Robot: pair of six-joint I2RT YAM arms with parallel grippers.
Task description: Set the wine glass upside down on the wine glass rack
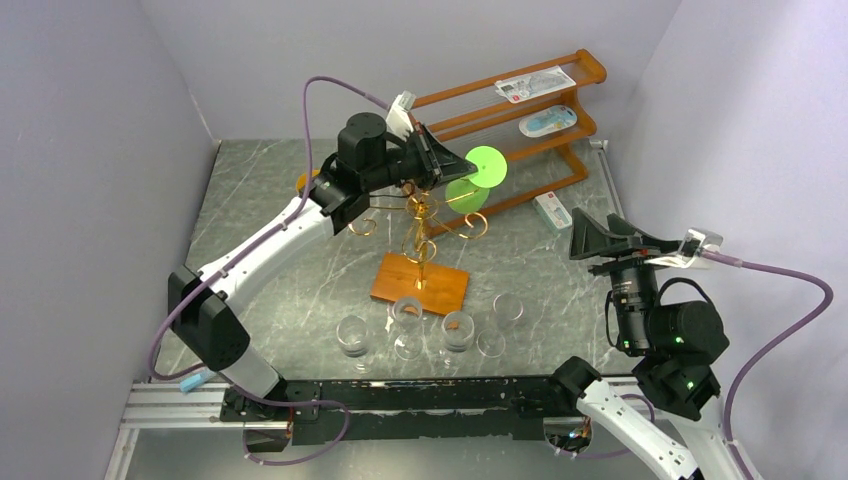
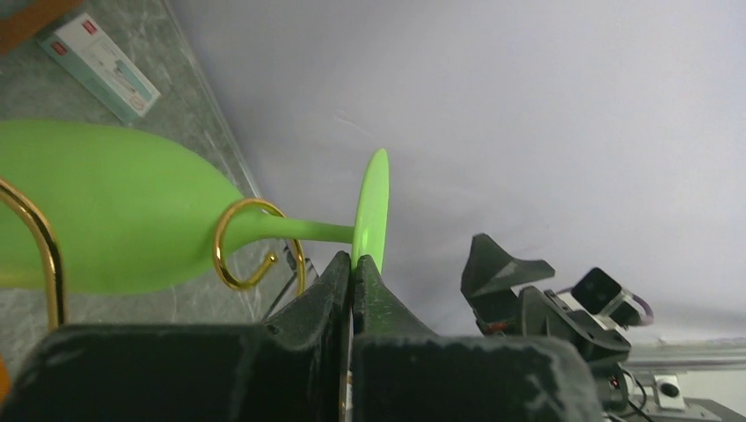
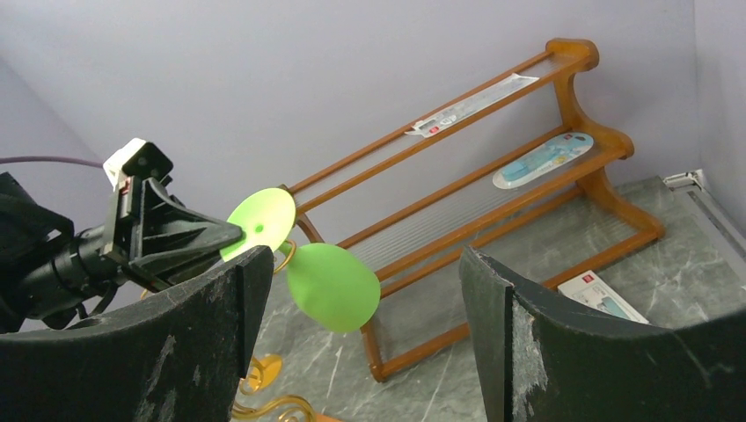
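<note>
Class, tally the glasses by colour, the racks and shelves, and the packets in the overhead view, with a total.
Green wine glass: 1
Orange wine glass: 1
Clear glasses: 4
Gold wine glass rack: 1
Wooden shelf: 1
Packets: 3
Total: 11

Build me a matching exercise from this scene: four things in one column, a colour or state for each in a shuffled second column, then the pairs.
Column one:
1. wine glass
2. left hand
3. right hand
4. wine glass rack

Column two:
A. open, holding nothing
B. gold wire
C. bright green
D. shut on the glass's foot

Pairs: 1-C, 2-D, 3-A, 4-B
</note>
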